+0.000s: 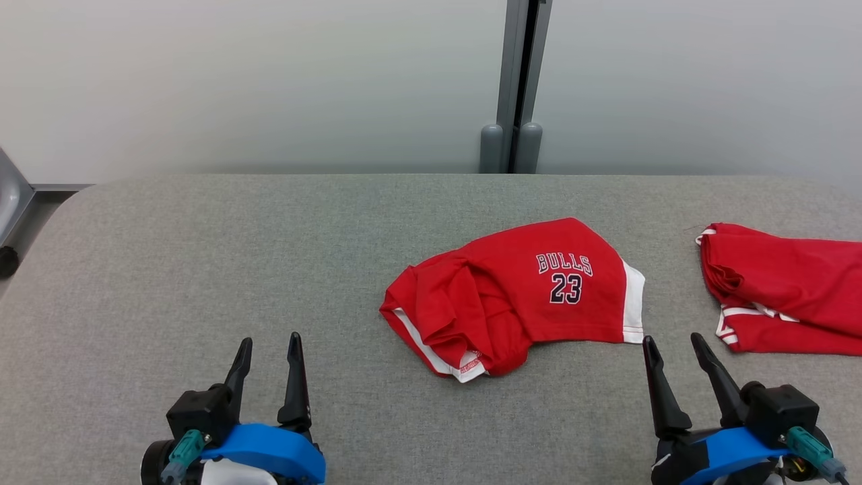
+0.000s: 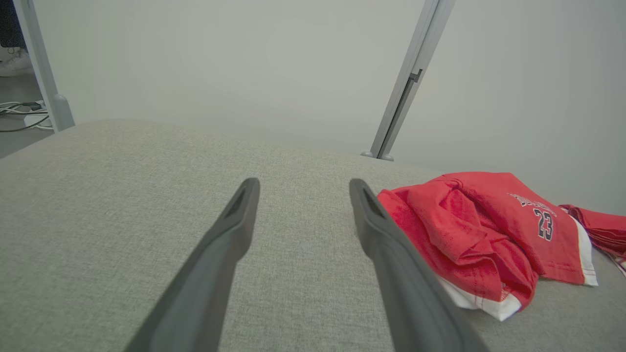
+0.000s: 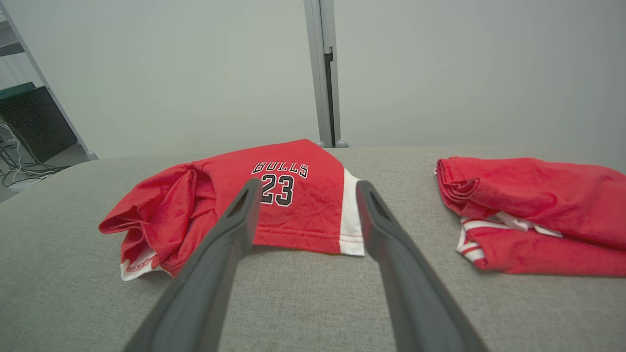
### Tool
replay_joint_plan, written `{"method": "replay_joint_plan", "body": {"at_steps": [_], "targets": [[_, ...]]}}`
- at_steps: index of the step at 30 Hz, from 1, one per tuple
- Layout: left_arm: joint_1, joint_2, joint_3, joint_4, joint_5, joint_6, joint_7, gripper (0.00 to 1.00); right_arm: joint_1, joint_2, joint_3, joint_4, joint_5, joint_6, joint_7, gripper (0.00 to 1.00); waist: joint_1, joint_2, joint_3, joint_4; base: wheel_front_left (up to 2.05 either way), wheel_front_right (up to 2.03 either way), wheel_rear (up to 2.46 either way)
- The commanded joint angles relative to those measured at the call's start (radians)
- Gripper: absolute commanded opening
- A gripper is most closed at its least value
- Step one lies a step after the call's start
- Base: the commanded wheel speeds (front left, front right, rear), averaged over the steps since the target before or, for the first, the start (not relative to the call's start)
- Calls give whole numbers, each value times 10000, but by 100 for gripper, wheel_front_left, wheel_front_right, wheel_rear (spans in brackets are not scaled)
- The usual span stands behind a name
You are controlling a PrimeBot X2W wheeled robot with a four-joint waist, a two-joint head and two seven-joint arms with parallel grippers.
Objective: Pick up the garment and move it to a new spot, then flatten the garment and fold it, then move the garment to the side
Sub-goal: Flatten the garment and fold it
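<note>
A crumpled red garment (image 1: 518, 296) with white trim and "BULLS 23" print lies on the grey table (image 1: 202, 269), right of centre. In the left wrist view the garment (image 2: 479, 230) sits to the right of the fingers; in the right wrist view the garment (image 3: 293, 200) lies just beyond the fingertips. My left gripper (image 1: 269, 343) stands open near the front edge, well left of the garment, nothing between its fingers. My right gripper (image 1: 673, 343) is open too, close to the garment's white-trimmed corner, apart from it.
A second red garment (image 1: 781, 296) with white trim lies bunched at the table's right edge, also visible as a red heap (image 3: 533, 210) in the right wrist view. A grey post (image 1: 515, 87) stands against the pale wall behind the table. Bare cloth spreads across the left half.
</note>
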Motion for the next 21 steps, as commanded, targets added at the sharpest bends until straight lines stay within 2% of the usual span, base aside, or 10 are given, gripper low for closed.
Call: {"method": "replay_joint_plan", "body": {"at_steps": [1, 12, 21], "targets": [[-22, -29, 42, -22, 60, -9, -43, 100, -86, -16, -21, 59, 14, 2, -57, 100, 0, 1, -1, 0, 0, 0, 0], [-124, -22, -24, 66, 17, -27, -43, 100, -304, -16, -193, 195, -113, 2, 16, 100, 0, 1, 76, 88, 0, 0, 0], [-418, -2, -152, -101, 153, -10, -40, 100, -1440, -16, -1228, 443, -1410, 2, 644, 100, 0, 1, 652, 509, 0, 0, 0]]}}
